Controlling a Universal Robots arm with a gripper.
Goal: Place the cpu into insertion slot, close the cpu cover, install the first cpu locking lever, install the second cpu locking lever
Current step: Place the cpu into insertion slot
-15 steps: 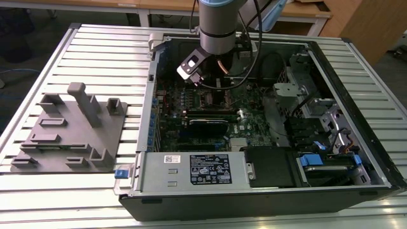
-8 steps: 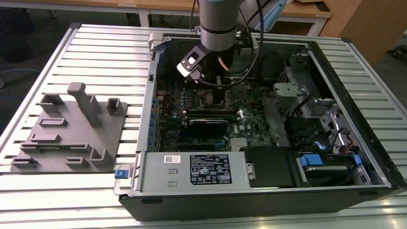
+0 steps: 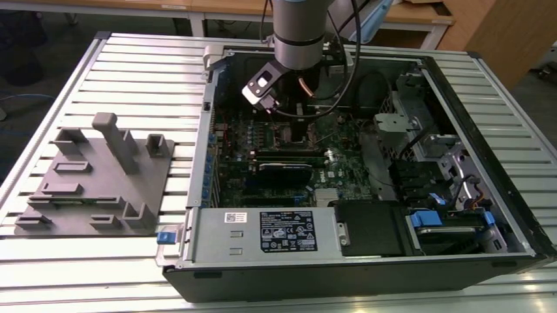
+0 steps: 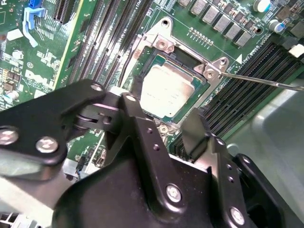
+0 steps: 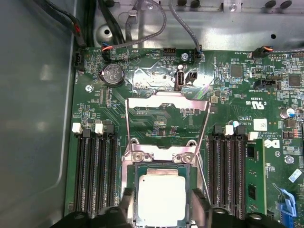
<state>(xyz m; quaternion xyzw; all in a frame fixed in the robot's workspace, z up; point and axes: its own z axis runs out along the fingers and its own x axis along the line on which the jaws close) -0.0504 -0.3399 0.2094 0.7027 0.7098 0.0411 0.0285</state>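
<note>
One cpu [image 5: 160, 187] lies flat, silver top up, seated in the single insertion slot [image 5: 161, 167]. It's square, so it has no long axis. One cpu cover [image 5: 166, 101] stands swung open, away from the slot. The gripper [image 5: 162, 209] hovers close above, two fingers [image 5: 127, 209] apart, straddling the cpu.

The cpu [image 5: 160, 199] had a pale silver-grey top with faint tan smudges, framed by the black rim of the insertion slot [image 4: 186, 58]. The circuit board [image 5: 228, 95] was green with fine pale tracing. The cpu cover [image 5: 159, 148] was dull silver. The fingers [image 5: 200, 209] were matte black. The worktop [image 3: 139, 65] was pale grey, striped by parallel slats, and the fixture [image 3: 96, 189] plain mid-grey.
</note>
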